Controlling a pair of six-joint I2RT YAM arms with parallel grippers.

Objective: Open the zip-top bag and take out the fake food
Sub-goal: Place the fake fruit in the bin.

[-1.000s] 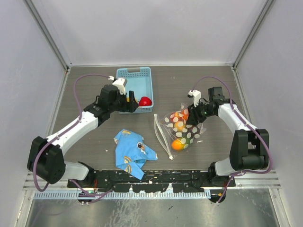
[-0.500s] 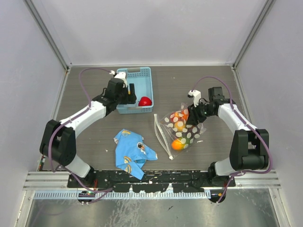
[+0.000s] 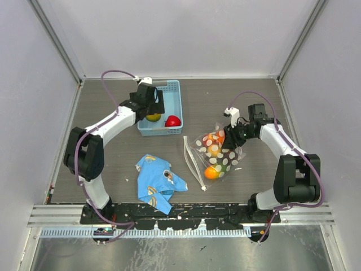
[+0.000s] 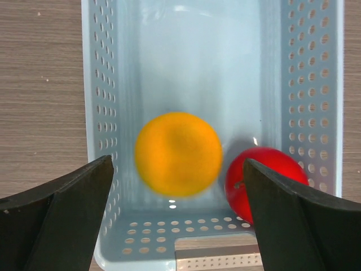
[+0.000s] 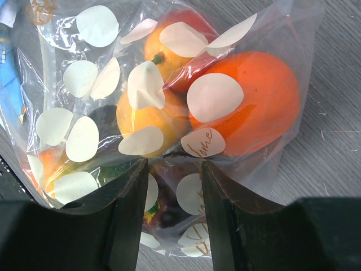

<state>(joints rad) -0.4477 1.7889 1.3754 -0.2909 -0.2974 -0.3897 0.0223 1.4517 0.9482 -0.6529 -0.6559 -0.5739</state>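
Zip-top bag (image 3: 221, 148), top view: lies on desk (image 3: 121, 169) right of centre, white zip strip (image 3: 193, 162) along its left edge, fake food (image 3: 212, 172) inside. Right tool (image 3: 230, 140) sits on the bag's upper right part. Left tool (image 3: 153, 107) hangs over light blue basket (image 3: 161, 84) at the back left; red piece (image 3: 172, 121) and orange piece (image 3: 153, 117) are in the basket. Blue print cloth (image 3: 159, 182) lies crumpled near the front, apart from the bag.

Left wrist view: left tool wide, fingers (image 4: 62, 220) far apart and touching nothing. Orange piece (image 4: 177, 153) is blurred, red piece (image 4: 265, 178) just right of it, both inside the basket (image 4: 98, 84).

Right wrist view: right tool (image 5: 172, 192) part open, fingers (image 5: 130, 226) apart and not pinching the bag plastic. Bag (image 5: 96, 25) bulges with orange, yellow-orange, red and dark pieces.
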